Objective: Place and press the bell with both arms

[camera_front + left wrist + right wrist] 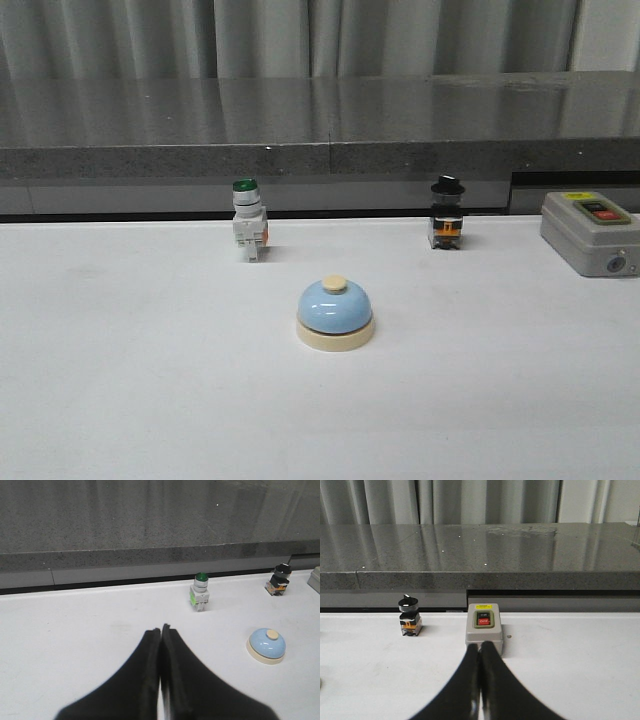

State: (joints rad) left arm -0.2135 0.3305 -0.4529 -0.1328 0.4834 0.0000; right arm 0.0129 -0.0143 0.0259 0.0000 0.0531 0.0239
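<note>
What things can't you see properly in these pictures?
- The grey box: the front view's right edge cuts it off, and the left wrist view shows only a corner.
- The words on its label: too small to read in the right wrist view.
- The bell: missing from the right wrist view.
- The left gripper and right gripper: absent from the front view, so where the arms sit is unclear.

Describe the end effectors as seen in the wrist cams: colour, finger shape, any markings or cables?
Left end effector: two matte black fingers, broad at the base and tapering to narrow tips, smooth surface. Right end effector: same look, black curved fingers narrowing toward the tips. No markings, labels or cables show on either. The arms themselves are out of view, and the front camera shows neither.
</note>
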